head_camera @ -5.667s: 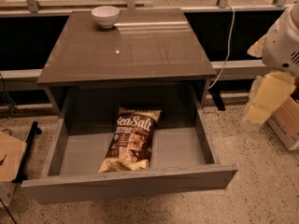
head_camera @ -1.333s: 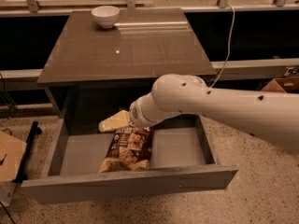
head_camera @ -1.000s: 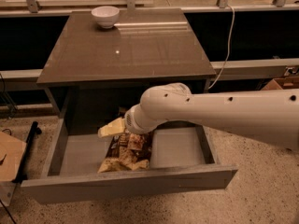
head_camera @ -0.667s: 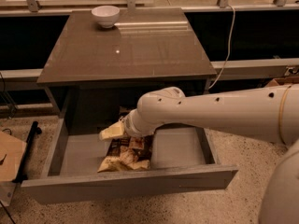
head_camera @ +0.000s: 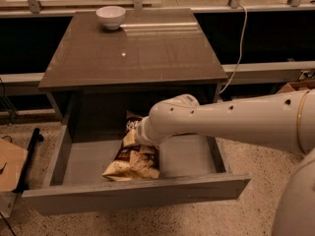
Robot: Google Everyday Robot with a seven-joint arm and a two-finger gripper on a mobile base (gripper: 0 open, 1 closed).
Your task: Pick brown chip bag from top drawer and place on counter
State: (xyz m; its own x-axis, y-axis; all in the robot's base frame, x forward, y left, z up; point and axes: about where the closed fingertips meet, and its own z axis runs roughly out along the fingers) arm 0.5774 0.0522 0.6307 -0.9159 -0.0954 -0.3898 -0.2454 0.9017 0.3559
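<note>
The brown chip bag (head_camera: 134, 161) lies in the open top drawer (head_camera: 133, 194), left of the middle, its lower half showing and its upper half hidden under my arm. My gripper (head_camera: 132, 135) reaches in from the right on the long white arm (head_camera: 231, 122) and sits down on the bag's upper part, touching it. The grey-brown counter (head_camera: 142, 53) is above the drawer.
A white bowl (head_camera: 110, 17) stands at the counter's far edge, left of the middle. A white cable (head_camera: 241, 38) hangs behind the counter's right side. Cardboard (head_camera: 9, 163) and a black bar (head_camera: 30, 151) lie on the floor to the left. A box (head_camera: 290, 86) is at the right.
My arm has swung in from the right over the drawer and come down, so the gripper now rests on the bag's upper part. The bag lies in about the same place.
</note>
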